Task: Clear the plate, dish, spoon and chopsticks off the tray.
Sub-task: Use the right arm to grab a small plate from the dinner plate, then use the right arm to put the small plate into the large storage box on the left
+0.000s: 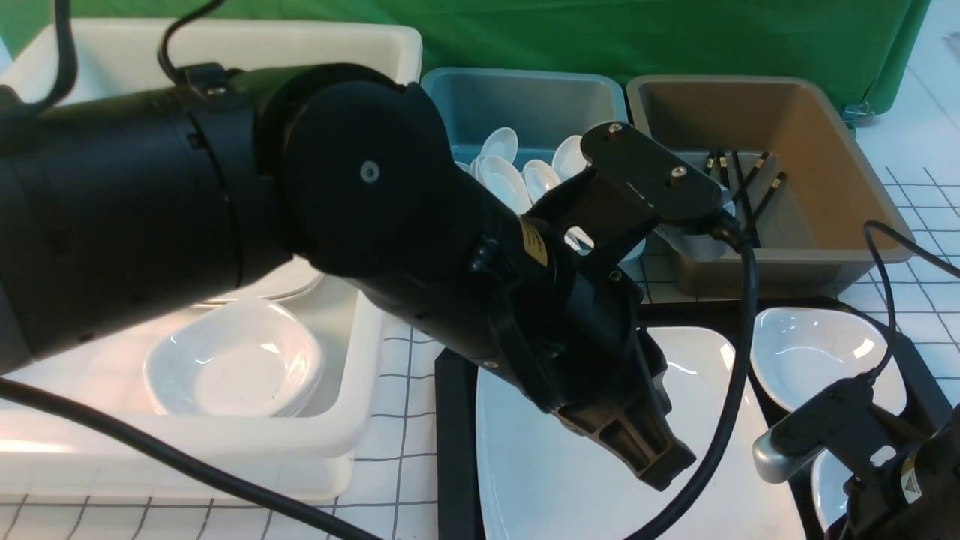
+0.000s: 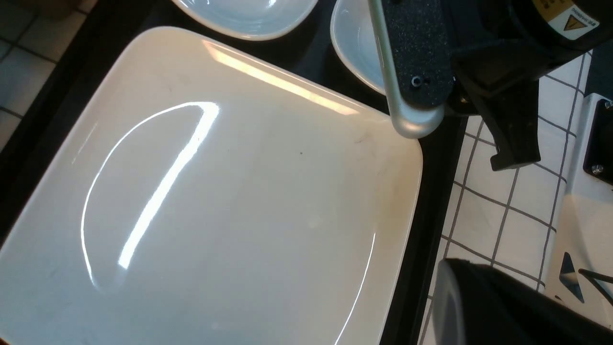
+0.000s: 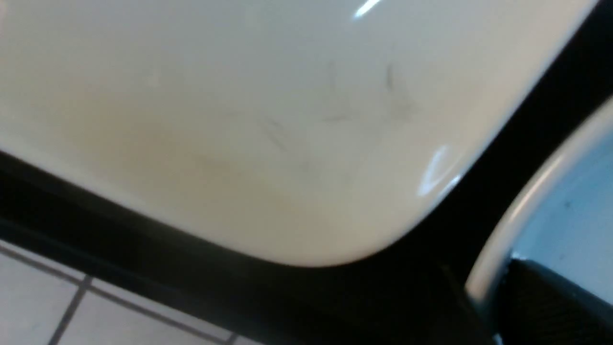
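Hovering by the near right corner of the tray [image 1: 454, 450], our right gripper [image 3: 550, 306] has one finger at the rim of a small dish [image 3: 570, 201]; its jaws are partly open. Our left gripper [image 1: 656, 461], jaws pressed together, hangs over the plate [image 1: 540, 465] lying flat on the tray, and a second dish [image 1: 810, 360] sits farther back on the right.

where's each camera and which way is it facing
front view: between the arms, facing forward over tray and plate; left arm and left end effector fill it, right arm at lower right.
left wrist view: on the left arm, looking down at the plate; right arm shows.
right wrist view: on the right arm, close on a plate corner by a small dish; one finger shows.
shared: all see plate and tray.
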